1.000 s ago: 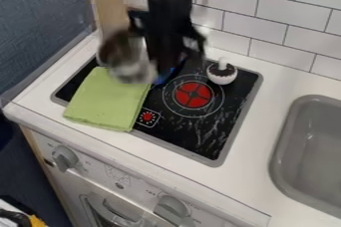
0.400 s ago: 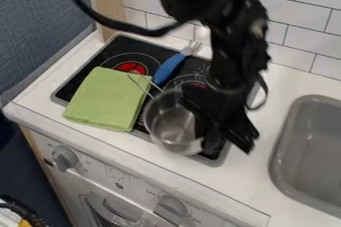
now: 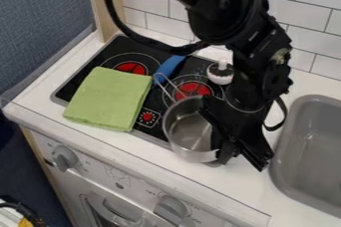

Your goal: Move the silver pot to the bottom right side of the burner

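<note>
The black gripper (image 3: pixel 234 152) hangs over the lower right of the stove and is shut on the right rim of the silver pot. Upright, the silver pot (image 3: pixel 189 130) is over the lower right part of the black burner surface (image 3: pixel 154 102), with its wire handle pointing up and left. Its right wall is partly hidden behind the gripper. Whether its base touches the stove, I cannot tell.
A folded green cloth (image 3: pixel 108 98) lies on the stove's left side. Behind the pot are a blue-handled utensil (image 3: pixel 170 66) and a white-and-black shaker (image 3: pixel 220 73). The grey sink (image 3: pixel 311 146) is at the right, the tiled wall at the back.
From the stove's back left, the gripper has brought the silver pot across to the lower right, with a small further shift right since the latest earlier frame. The cloth has not moved.
</note>
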{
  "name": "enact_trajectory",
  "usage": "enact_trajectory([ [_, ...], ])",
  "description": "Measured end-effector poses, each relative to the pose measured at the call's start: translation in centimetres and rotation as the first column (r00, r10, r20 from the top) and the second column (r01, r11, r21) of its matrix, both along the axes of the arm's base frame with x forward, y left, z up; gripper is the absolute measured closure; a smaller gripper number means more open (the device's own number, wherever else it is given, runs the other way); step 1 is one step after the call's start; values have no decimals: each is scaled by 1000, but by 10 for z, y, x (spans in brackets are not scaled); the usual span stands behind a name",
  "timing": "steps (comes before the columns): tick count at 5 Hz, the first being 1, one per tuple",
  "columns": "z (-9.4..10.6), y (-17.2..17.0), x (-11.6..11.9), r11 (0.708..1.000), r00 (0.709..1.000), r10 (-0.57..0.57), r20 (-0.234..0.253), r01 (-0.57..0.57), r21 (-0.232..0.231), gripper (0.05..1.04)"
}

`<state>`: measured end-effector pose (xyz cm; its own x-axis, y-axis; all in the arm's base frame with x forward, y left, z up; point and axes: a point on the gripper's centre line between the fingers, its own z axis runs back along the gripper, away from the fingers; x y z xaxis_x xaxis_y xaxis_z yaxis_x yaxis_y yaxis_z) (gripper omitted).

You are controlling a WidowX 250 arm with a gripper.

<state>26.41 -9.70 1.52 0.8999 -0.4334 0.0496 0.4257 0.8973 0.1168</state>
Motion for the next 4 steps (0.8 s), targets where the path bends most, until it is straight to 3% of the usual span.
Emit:
enact_trajectory([
  [2,0,-2,-1,999,999,-36,-6,36,-9,978],
  [3,0,3,-2,1000,999,12,-31,-12,-20,804],
  [4,18,10,4,996,999,53,7,-52,-74,523],
])
